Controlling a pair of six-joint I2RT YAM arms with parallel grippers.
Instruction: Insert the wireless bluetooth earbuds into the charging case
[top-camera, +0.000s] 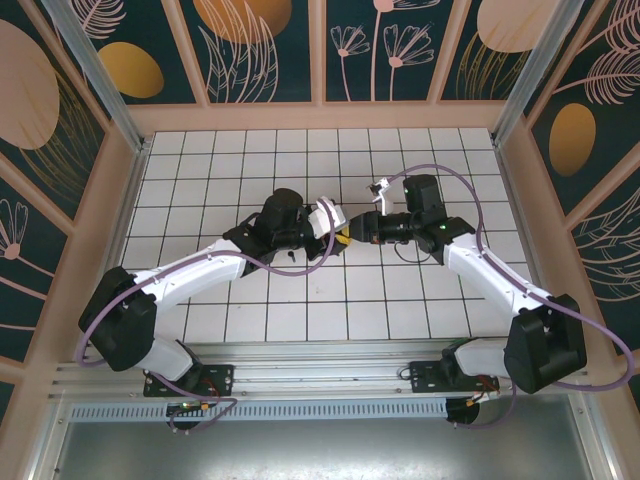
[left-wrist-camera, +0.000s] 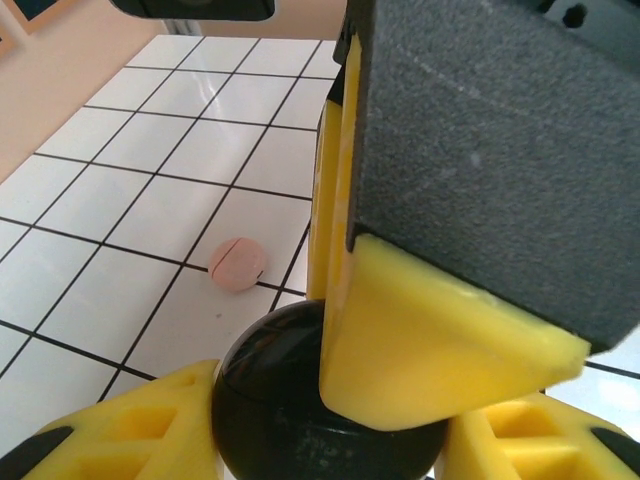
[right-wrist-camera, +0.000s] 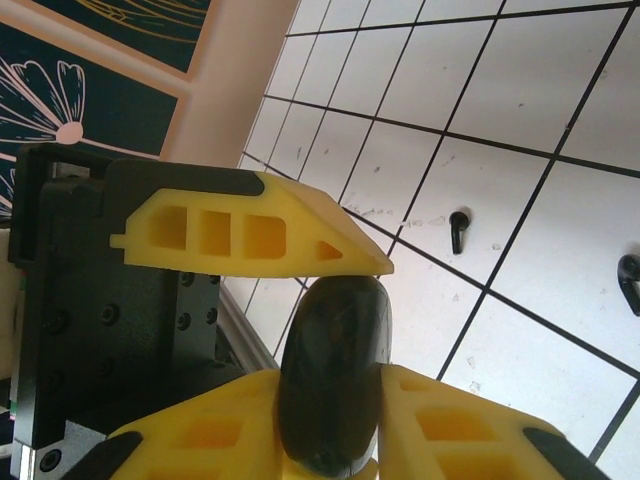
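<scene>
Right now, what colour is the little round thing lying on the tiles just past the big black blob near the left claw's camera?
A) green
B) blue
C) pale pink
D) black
C: in the left wrist view the pale pink round case, with a seam across it, lies on a white tile beyond the black case.

Bright, even light falls from above, leaving only faint, soft shadows on the white tiled floor (top-camera: 250, 160) in the overhead picture. In the left wrist picture, pale glare streaks the upper-centre tiles. The black charging case (right-wrist-camera: 335, 380), lower centre, carries dull reflections and looks slightly soft.
</scene>
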